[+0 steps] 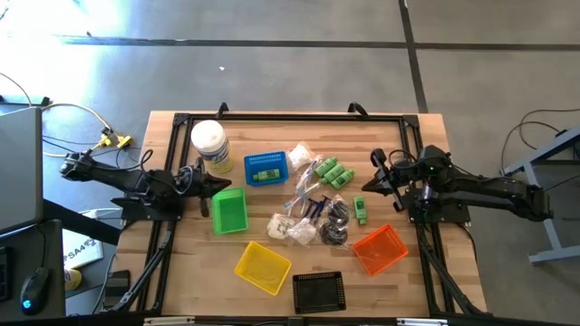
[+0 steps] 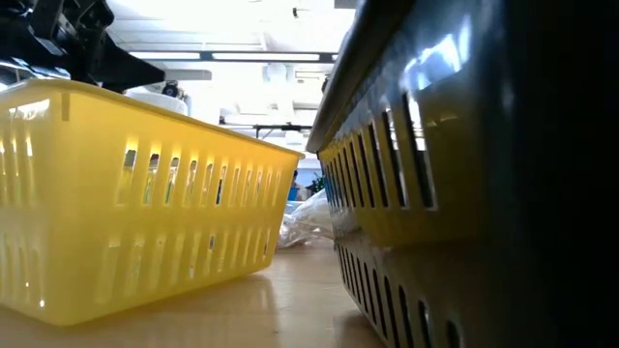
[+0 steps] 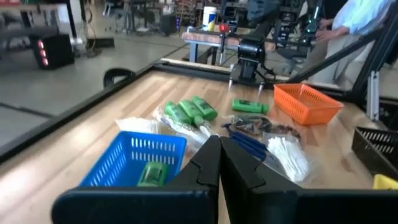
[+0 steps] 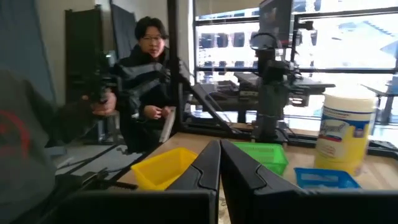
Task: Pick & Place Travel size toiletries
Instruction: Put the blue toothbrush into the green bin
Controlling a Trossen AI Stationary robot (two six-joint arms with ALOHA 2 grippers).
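Left gripper (image 1: 220, 185) at left centre of the high view, fingers (image 3: 208, 163) pressed together, holding nothing, tip just above the green basket (image 1: 228, 210). Right gripper (image 1: 374, 180) at right centre, fingers (image 4: 211, 163) likewise pressed together and empty, clear of the table.

Toiletries heaped mid-table between the blue basket (image 1: 266, 168) and orange basket (image 1: 380, 249). Three bright green bottles (image 1: 333, 172) side by side, long axes slanting toward upper right; one more green bottle (image 1: 360, 210) lying alone, pointing up-down in frame, just below the right gripper; another lying in the blue basket (image 3: 151, 173). Clear sachets (image 1: 302, 159) with thin sticks, white packets (image 1: 292, 230) and small dark pieces (image 1: 336, 225) jumbled at centre. Jar (image 1: 210, 146) upright at upper left
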